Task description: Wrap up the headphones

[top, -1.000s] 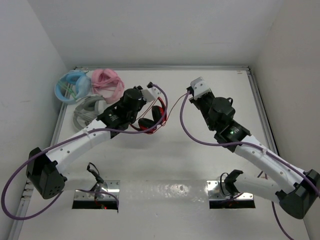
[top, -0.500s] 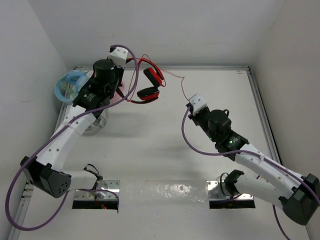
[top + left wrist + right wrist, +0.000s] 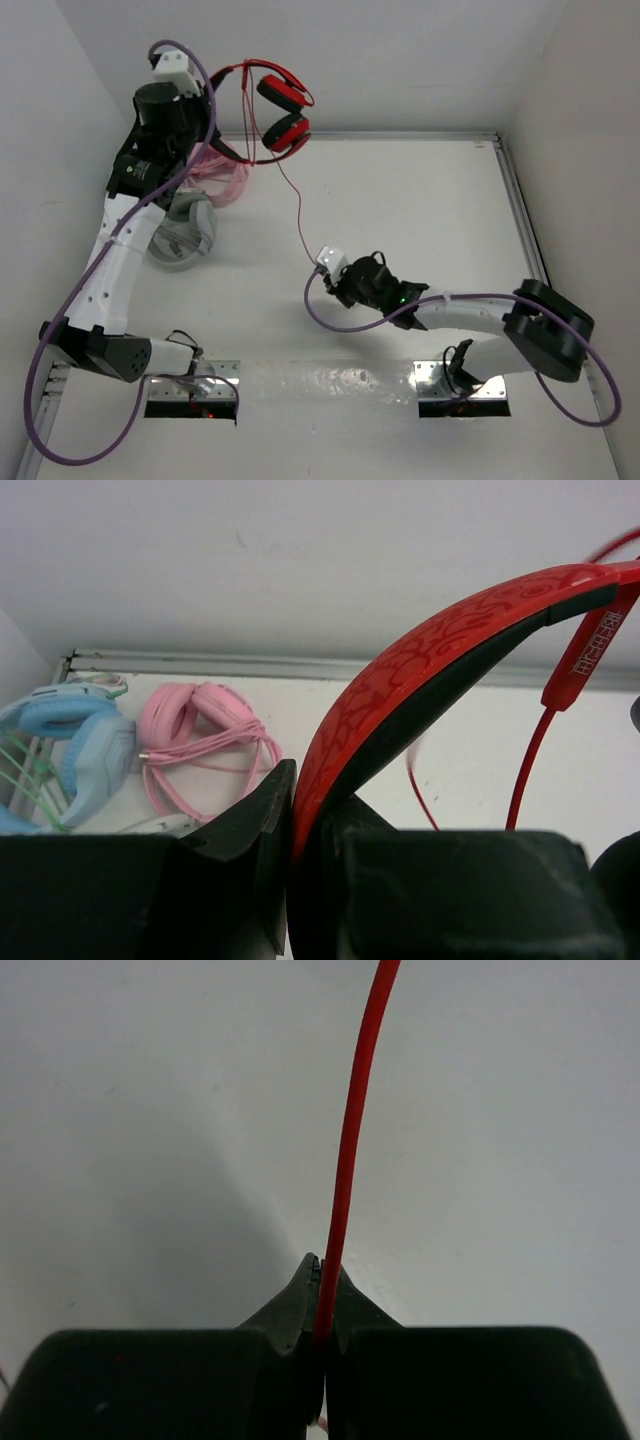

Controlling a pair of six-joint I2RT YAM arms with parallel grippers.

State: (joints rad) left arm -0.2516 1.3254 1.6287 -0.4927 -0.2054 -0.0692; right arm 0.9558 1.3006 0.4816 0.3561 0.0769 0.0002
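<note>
The red headphones (image 3: 284, 112) hang in the air above the table's back left, ear cups (image 3: 285, 133) dangling to the right. My left gripper (image 3: 206, 100) is raised high and shut on the black-and-red headband (image 3: 420, 670), which sits pinched between its fingers (image 3: 255, 820). The thin red cable (image 3: 297, 210) runs down from the cups to my right gripper (image 3: 316, 266), low over the table's near middle. In the right wrist view the jaws are shut on the cable (image 3: 355, 1110), which leaves the gripper (image 3: 322, 1290) in a gentle curve.
Pink headphones (image 3: 226, 178) with their coiled cable lie at the back left, also in the left wrist view (image 3: 200, 730), beside a blue pair (image 3: 70, 750). A grey pair (image 3: 182, 235) lies under my left arm. The back wall and table rim (image 3: 400, 134) are close behind.
My left arm has lifted the headphones off the table, up and to the back left. My right gripper has pulled back toward the near middle, drawing the cable out long.
</note>
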